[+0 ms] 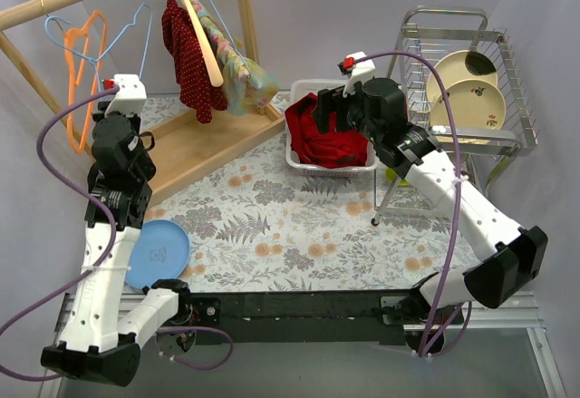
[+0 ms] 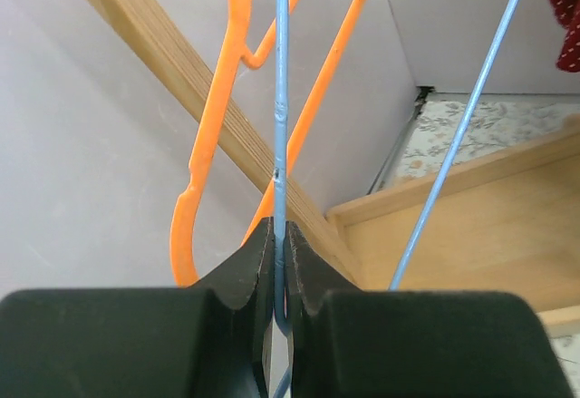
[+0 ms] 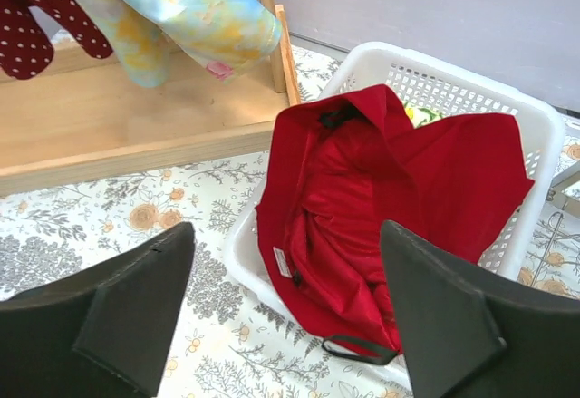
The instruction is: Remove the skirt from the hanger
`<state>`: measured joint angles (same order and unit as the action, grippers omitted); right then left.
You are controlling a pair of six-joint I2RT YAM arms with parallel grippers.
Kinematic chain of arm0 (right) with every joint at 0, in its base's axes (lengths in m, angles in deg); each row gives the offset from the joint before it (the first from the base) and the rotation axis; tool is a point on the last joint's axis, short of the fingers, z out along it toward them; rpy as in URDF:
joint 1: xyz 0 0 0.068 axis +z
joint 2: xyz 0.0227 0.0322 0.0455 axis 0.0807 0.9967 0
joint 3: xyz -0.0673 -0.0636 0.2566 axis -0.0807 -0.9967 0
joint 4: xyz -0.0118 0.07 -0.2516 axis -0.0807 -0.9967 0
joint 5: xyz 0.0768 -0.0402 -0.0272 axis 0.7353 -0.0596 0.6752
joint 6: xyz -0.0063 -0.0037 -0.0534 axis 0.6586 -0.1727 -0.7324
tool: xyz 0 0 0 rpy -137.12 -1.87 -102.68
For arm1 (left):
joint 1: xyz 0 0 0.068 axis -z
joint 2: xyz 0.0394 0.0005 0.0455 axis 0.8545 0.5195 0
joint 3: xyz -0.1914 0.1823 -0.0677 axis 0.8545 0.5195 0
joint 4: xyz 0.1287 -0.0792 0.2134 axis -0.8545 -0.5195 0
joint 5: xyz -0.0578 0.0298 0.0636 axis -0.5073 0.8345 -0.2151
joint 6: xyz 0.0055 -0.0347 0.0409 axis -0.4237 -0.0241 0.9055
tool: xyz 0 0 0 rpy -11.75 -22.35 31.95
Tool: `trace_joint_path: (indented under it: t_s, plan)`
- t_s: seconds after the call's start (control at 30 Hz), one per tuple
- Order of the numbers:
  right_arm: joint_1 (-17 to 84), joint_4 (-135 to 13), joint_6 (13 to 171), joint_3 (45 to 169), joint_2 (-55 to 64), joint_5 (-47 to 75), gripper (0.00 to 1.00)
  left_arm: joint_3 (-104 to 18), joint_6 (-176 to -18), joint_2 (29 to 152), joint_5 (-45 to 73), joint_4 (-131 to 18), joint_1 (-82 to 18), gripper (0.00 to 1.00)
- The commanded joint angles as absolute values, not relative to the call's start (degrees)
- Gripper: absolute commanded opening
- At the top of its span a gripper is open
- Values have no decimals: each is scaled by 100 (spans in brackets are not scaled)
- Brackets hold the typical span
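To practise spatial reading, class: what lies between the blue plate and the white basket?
Only bare floral tablecloth, shown in the top external view.

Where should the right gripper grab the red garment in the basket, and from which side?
Probably the raised fold of the red garment by its black loop, coming straight down. It heaps up above the rim of the white basket, whose walls block side approaches. The right gripper is open above it.
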<state>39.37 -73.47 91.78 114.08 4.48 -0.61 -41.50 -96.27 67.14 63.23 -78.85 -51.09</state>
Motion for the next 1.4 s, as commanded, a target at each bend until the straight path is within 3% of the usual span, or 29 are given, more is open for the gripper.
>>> trace_joint_path:
  t_s: [0.0,0.03,0.5,0.87,1.37]
  plan:
    - [3970,-7153,9229,11286,-22,59,94,-4186,-8616,7030,6691,-7065,-5106,0]
    - [3979,-7188,9229,11278,-66,50,98,-4256,-8616,7118,6726,-7038,-5106,0]
    - [3987,-7092,9115,10873,-919,-55,98,-4757,-7500,8138,7078,-5475,-5106,0]
    - [3996,-7013,9106,10434,-1533,33,98,-5663,-7859,8928,6981,-5815,-5237,0]
    - [3996,-6775,9369,10029,-2273,410,98,-5320,-8509,9351,6903,-6272,-5360,0]
